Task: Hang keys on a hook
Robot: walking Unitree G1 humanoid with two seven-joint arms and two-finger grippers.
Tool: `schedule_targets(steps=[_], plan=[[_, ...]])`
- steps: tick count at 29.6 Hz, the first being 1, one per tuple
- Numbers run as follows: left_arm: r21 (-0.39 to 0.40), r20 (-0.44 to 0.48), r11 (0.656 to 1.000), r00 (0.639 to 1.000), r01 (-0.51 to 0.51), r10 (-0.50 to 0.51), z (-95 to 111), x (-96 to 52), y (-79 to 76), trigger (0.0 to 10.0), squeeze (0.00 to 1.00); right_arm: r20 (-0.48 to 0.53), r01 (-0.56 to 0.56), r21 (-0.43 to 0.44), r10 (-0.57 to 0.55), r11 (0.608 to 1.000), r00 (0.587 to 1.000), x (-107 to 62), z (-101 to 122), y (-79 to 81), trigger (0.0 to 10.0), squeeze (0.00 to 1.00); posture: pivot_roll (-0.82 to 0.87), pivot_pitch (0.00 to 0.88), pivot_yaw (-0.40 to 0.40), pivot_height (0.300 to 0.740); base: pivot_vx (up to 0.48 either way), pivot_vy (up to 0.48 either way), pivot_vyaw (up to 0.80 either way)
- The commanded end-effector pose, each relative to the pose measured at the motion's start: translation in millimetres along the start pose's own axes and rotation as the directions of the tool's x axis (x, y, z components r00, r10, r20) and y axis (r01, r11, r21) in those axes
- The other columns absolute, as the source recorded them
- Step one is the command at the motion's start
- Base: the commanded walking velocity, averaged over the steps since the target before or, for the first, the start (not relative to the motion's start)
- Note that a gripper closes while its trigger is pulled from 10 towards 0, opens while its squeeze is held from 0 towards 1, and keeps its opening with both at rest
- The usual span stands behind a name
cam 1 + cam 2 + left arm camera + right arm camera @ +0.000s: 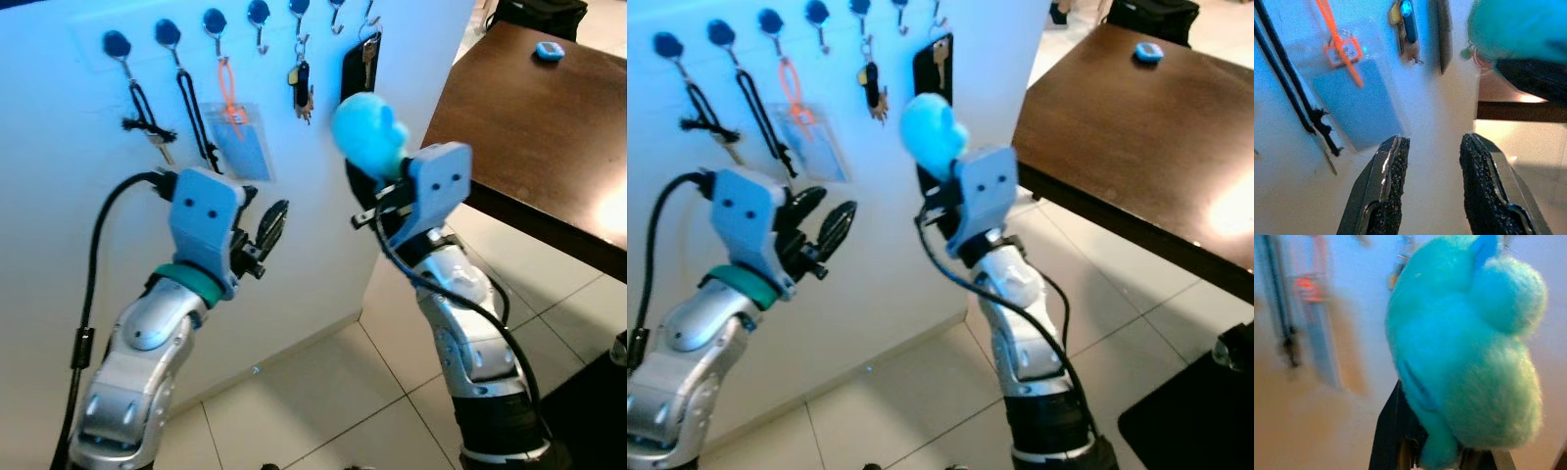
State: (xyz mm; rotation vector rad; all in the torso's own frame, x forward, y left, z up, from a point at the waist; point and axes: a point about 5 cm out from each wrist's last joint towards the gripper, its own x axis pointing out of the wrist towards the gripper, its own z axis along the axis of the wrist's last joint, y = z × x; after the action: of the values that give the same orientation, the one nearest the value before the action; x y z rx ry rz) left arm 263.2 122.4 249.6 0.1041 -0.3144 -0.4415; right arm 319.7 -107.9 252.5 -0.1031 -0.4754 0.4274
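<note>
Item one, right claw (pixel 377 196): I hold it raised near the white wall, clamped on a fluffy turquoise keychain plush (pixel 369 134). The plush bulges above the fingers; any keys on it are hidden from me.

Item two, left claw (pixel 265 227): raised beside the wall, fingers apart, nothing between them. In its wrist view the two black pads (pixel 1393 171) frame the wall below the hanging things.

Item three, hook row (pixel 260 15): blue-capped hooks along the top of the wall. Going from my left: two carry black lanyards (pixel 196 122), one an orange strap with a clear badge holder (pixel 240 137), the next hook looks bare, then a dark key fob bunch (pixel 302 88). Farther right, a key (pixel 367 59) hangs against a dark rectangular panel (pixel 353 69).

Item four, brown desk (pixel 529 127): to my right, well apart from the hooks, with a small blue object (pixel 549 51) on it.

Step in hand, by my judgement: carrying the plush up toward the hooks; hanging not yet done. The next move calls for lifting the ring to a free hook, probably the bare one, and I must find the ring first.
</note>
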Motion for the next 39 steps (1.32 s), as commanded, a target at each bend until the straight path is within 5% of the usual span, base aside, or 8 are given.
schedule_targets(steps=[1, 6, 12, 14, 17, 20, 27, 39], plan=[[-0.026, 0.006, 0.999, 0.999, 0.036, -0.036, 4, -5.8, -1.1, 10.0, 0.0, 0.017, 0.027, -0.014, -0.027, 1.0, 0.999, -2.8, 3, -8.4, 10.0, 0.0, -0.06, 0.088, 0.093, 0.74, 0.0, 0.0, 0.0], [-0.043, 0.024, 0.998, 0.999, 0.045, -0.044, 8, -0.2, -4.9, 10.0, 0.0, 0.019, 0.103, -0.071, -0.102, 0.992, 0.995, -2.4, 5, -33.6, 10.0, 0.0, -0.07, 0.084, 0.1, 0.74, 0.0, 0.0, 0.0], [-0.047, 0.024, 0.998, 0.999, 0.039, -0.038, 7, 3.4, -6.3, 10.0, 0.0, 0.032, 0.121, -0.085, -0.119, 0.989, 0.992, 1.7, 9, -39.9, 10.0, 0.0, -0.07, 0.089, 0.106, 0.74, 0.0, 0.0, 0.0], [-0.051, 0.017, 0.999, 1.0, 0.014, -0.013, 4, 9.4, -7.5, 10.0, 0.0, 0.099, 0.13, -0.096, -0.121, 0.987, 0.988, 24.8, 25, -46.3, 10.0, 0.0, -0.07, 0.098, 0.11, 0.74, 0.0, 0.0, 0.0], [-0.051, 0.017, 0.999, 1.0, 0.014, -0.013, 4, 9.4, -7.5, 10.0, 0.0, 0.099, 0.13, -0.096, -0.121, 0.987, 0.988, 24.8, 25, -46.3, 10.0, 0.0, -0.07, 0.098, 0.11, 0.74, 0.0, 0.0, 0.0], [-0.059, 0.014, 0.998, 1.0, -0.008, 0.009, 3, 10.4, -6.9, 10.0, 0.0, 0.16, 0.1, -0.097, -0.084, 0.99, 0.984, 46.2, 42, -44.6, 10.0, 0.0, -0.06, 0.101, 0.101, 0.74, 0.0, 0.0, 0.0], [-0.082, -0.001, 0.996, 0.999, -0.033, 0.033, 2, 7.3, -9.1, 10.0, 0.0, 0.226, 0.017, -0.099, 0.006, 0.995, 0.974, 64.6, 61, -34.2, 10.0, 0.0, -0.05, 0.11, 0.084, 0.74, 0.0, 0.0, 0.0], [-0.084, -0.002, 0.995, 0.999, -0.047, 0.047, 2, 9.0, -10.1, 10.0, 0.0, 0.23, -0.021, -0.101, 0.044, 0.995, 0.972, 78.5, 59, -29.6, 10.0, 0.0, -0.05, 0.113, 0.081, 0.74, 0.0, 0.0, 0.0]])
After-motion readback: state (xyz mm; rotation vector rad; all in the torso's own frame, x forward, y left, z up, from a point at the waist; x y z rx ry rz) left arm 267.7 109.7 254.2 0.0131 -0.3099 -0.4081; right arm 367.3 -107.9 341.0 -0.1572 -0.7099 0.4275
